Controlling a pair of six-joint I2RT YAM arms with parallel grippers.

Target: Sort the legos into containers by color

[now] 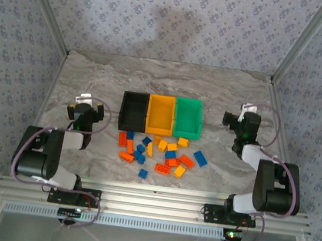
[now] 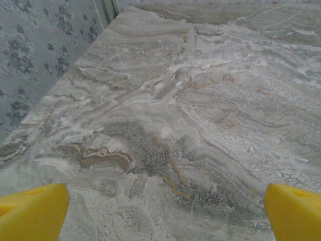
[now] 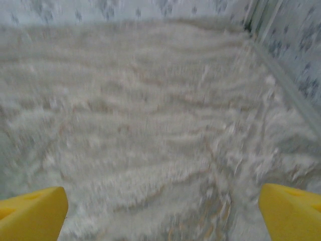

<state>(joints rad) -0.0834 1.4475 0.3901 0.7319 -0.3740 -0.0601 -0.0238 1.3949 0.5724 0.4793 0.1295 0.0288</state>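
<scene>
Top external view: nearest you, both arm bases sit on the metal rail (image 1: 150,205) at the front edge of the table (image 1: 95,76). Your left gripper (image 1: 86,115) is tucked back on the left side of the marble and your right gripper (image 1: 239,122) on the right side, both well apart from the bricks.

In the left wrist view the yellow fingertips (image 2: 32,213) sit at the two bottom corners, spread wide, with only marble between them. The right wrist view is the same: yellow fingertips (image 3: 30,213) far apart, pinching nothing, picture blurred.

Between your arms the legos (image 1: 159,153) lie loose on the table, with blue, yellow-orange and red-orange mixed together. The pile is just in front of the containers. One blue brick (image 1: 143,173) lies closest to you, and another blue piece (image 1: 200,158) marks the pile's right edge.

Behind the pile are three joined bins in a row: black bin (image 1: 134,110) left, orange-yellow bin (image 1: 161,113) middle, green bin (image 1: 188,115) right.

Farther back there is more marble, then the patterned wall (image 1: 174,21).
</scene>
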